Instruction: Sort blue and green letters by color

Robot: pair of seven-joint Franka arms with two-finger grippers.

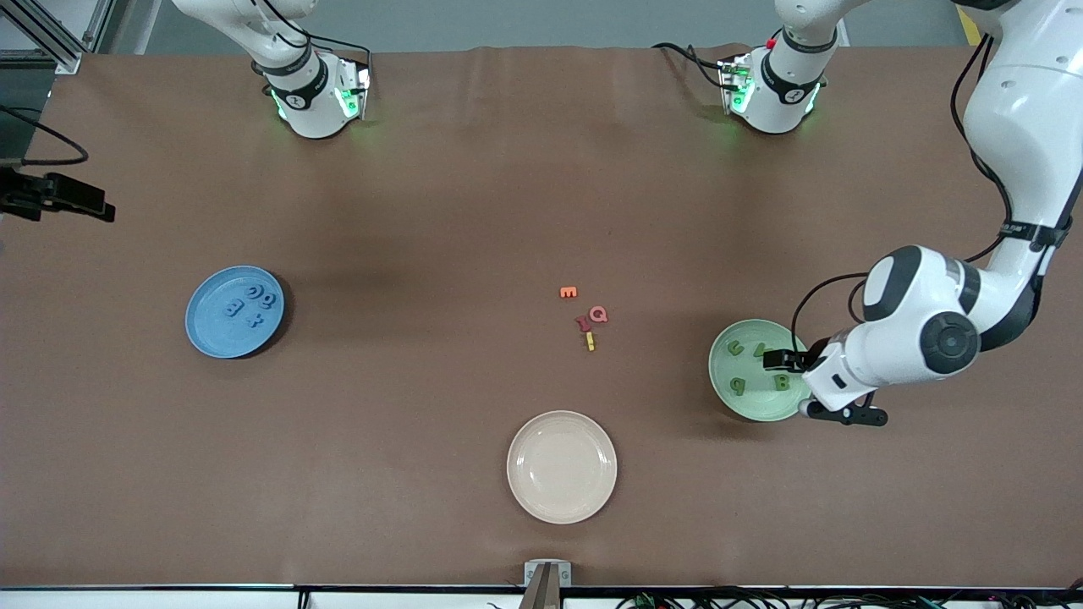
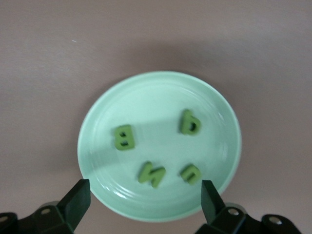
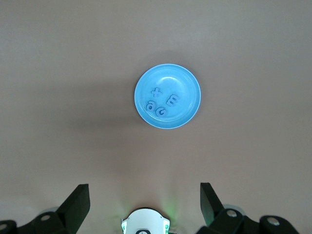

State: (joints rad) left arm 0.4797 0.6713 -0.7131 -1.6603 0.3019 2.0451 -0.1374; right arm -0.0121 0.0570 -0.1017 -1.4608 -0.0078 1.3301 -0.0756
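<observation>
Several dark green letters (image 1: 782, 382) lie in the pale green plate (image 1: 726, 381) toward the left arm's end of the table. The left wrist view shows them apart from one another: a B (image 2: 124, 137), a q (image 2: 189, 122), an N (image 2: 151, 174) and an n (image 2: 191, 173). My left gripper (image 1: 817, 387) hangs open over that plate's (image 2: 161, 92) rim, nothing between its fingers (image 2: 78, 197). Several blue letters (image 1: 253, 320) lie in the blue plate (image 1: 207, 334) toward the right arm's end. My right gripper (image 3: 144, 187) is open and empty, high above the table, looking down on the blue plate (image 3: 185, 80).
An empty cream plate (image 1: 562, 507) sits near the table's front edge. Mid-table lie an orange E (image 1: 568, 293), a pink Q (image 1: 598, 315), a red letter (image 1: 582, 322) and a small yellow letter (image 1: 590, 341). My right gripper (image 1: 59, 199) juts in at the right arm's end.
</observation>
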